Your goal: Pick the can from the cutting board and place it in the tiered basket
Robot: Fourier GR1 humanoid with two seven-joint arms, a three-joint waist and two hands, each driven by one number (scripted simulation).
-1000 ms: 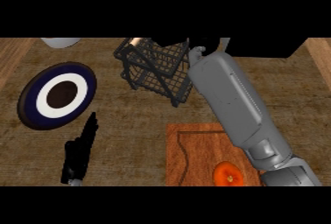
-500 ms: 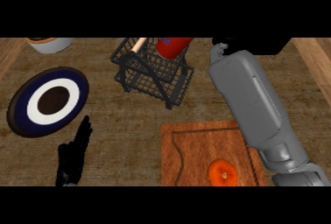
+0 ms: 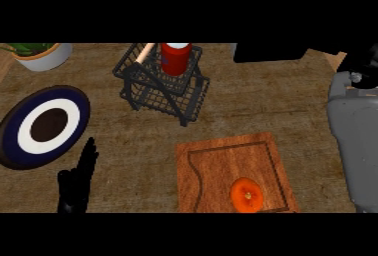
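Red can [image 3: 176, 58] standing upright in the top of the tiered basket [image 3: 164, 85].

The can's long axis is pointing straight up, its pale lid facing the viewer, with the basket's pale handle beside it. The left robot hand [image 3: 77, 181] is resting at the lower left edge, fingers straight and open, well apart from the can. The right forearm is showing at the right edge; whether the right robot hand is open cannot be told. An orange fruit [image 3: 247, 194] is lying on the cutting board [image 3: 221, 165], and a plate [image 3: 44, 126] is sitting on the worktop [image 3: 280, 105].
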